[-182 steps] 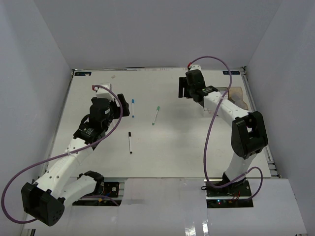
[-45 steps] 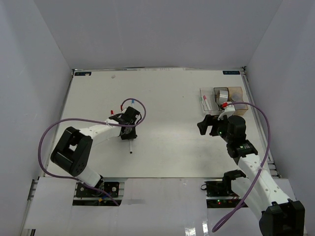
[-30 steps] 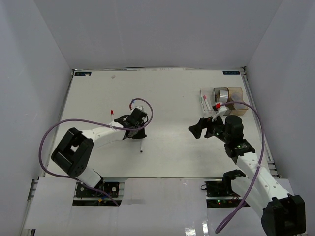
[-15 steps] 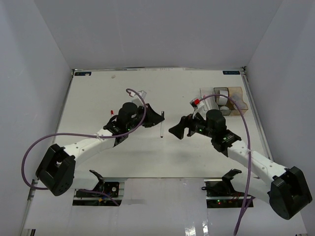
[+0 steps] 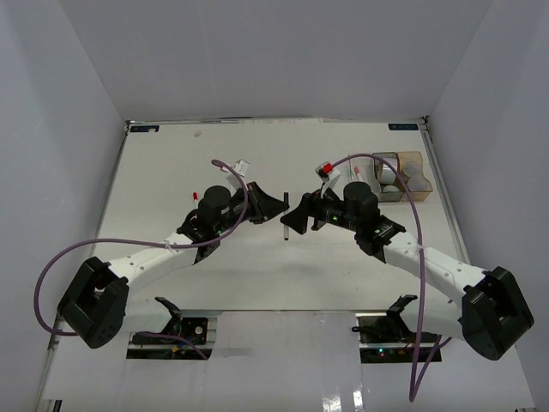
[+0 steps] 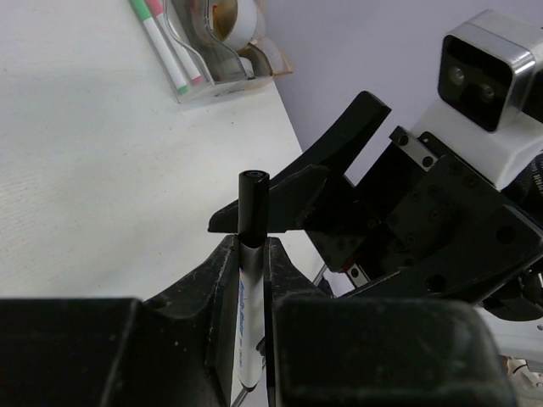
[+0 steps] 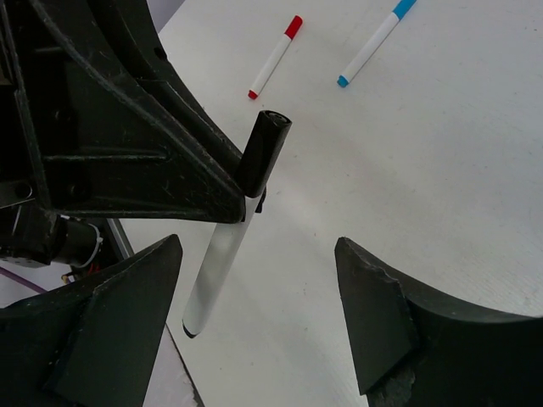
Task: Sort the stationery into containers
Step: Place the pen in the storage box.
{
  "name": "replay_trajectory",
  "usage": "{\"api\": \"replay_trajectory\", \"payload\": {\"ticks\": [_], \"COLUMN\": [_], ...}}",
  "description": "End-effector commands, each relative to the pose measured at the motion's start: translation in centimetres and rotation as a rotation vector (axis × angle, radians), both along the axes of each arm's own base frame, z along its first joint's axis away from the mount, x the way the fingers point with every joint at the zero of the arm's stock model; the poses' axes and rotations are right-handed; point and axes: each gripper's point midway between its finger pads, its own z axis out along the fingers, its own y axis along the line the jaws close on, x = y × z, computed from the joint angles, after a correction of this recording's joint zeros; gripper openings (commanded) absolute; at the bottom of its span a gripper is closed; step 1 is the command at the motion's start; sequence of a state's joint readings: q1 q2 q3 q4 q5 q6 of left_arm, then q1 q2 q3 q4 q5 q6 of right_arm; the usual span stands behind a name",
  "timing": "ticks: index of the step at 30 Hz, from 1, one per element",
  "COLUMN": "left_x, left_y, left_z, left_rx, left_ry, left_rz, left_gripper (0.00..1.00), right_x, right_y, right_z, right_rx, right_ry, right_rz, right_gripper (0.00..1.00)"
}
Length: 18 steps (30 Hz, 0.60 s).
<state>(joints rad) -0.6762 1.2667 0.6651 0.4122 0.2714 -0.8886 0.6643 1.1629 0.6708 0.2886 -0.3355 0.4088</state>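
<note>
**A:** From above, how far along is it?
**B:** The bins (image 5: 417,163) sit at the far right corner of the worktop (image 5: 171,154), and a tape roll (image 5: 388,172) is already inside. Mid-worktop, the left tool (image 5: 279,210) is clamped on the black pen (image 5: 285,229). The right tool (image 5: 298,221) faces it, just beside.

**A:** And the left wrist view?
**B:** The left tool's fingers are pinched tight on the barrel, with the black cap standing clear above them. The right tool's spread fingers sit behind the cap, and I can't tell whether they touch it. Far off, the binned pens (image 6: 170,59) lie in the clear bin.

**A:** The right wrist?
**B:** The right tool gapes wide with nothing between its fingers, and the pen is just ahead of them. Beyond it, a red pen (image 7: 276,55) and a blue pen (image 7: 373,41) lie loose on the worktop.

**A:** Your verdict?
**B:** Partly done, I'd say. This looks like a handover, and all three pens are yet to be binned.
</note>
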Motion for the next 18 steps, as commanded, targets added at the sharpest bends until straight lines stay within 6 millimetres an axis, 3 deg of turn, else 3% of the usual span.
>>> {"api": "replay_trajectory", "payload": {"ticks": [1, 5, 13, 16, 17, 18], "left_x": [-0.4, -0.4, -0.3, -0.1, 0.0, 0.0], "left_y": [0.1, 0.1, 0.2, 0.4, 0.4, 0.5], "left_z": [2.9, 2.6, 1.9, 1.5, 1.3, 1.0], "left_rx": [-0.068, -0.067, -0.055, -0.04, -0.034, -0.018], "left_ry": [-0.073, -0.073, -0.077, -0.074, -0.072, -0.068], "left_rz": [-0.006, -0.006, 0.001, 0.012, 0.018, 0.019], "left_gripper": [0.18, 0.18, 0.21, 0.32, 0.44, 0.5], "right_x": [0.9, 0.6, 0.4, 0.6, 0.8, 0.9], "right_y": [1.2, 1.9, 2.1, 2.0, 1.9, 1.8], "right_z": [2.9, 3.1, 3.1, 2.9, 2.7, 2.7], "right_rx": [0.052, 0.064, 0.067, 0.046, 0.032, 0.026], "right_ry": [-0.055, -0.053, -0.047, -0.044, -0.05, -0.053], "right_rz": [0.002, 0.026, 0.042, 0.034, 0.025, 0.017], "right_gripper": [0.78, 0.66, 0.26, 0.18, 0.17, 0.15]}}
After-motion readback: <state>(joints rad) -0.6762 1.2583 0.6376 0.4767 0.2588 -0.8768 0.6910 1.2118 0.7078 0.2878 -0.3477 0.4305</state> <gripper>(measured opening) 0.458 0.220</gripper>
